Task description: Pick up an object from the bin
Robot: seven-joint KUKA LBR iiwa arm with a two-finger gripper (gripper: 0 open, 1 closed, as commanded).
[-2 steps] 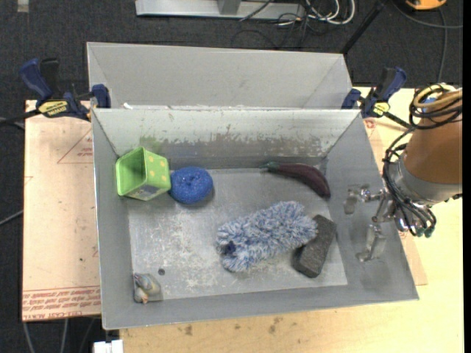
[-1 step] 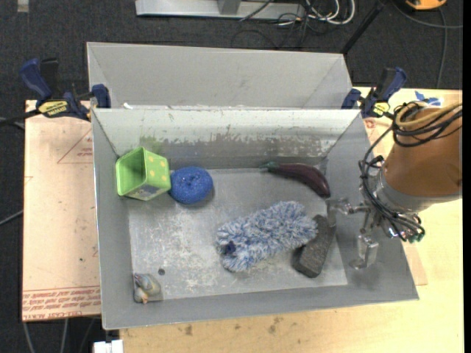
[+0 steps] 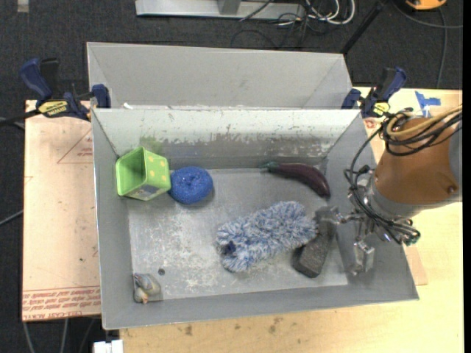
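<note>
Camera view: locate the end effector (image 3: 343, 253) low at the right end of the bin (image 3: 221, 300), close to the right wall. Its fingers (image 3: 360, 259) stand spread, and you see nothing between them. Note the nearest thing, a dark grey block (image 3: 310, 259) on the bin floor just beside the end effector, toward the view's left. Its long axis tilts from upper right to lower left. A fluffy blue-and-white duster (image 3: 261, 235) lies just beyond the block. The purple eggplant (image 3: 302, 176), blue ball (image 3: 192, 185) and green cube (image 3: 141, 174) lie farther off. Judge that a grasp on the block calls for a short shift toward the view's left.
</note>
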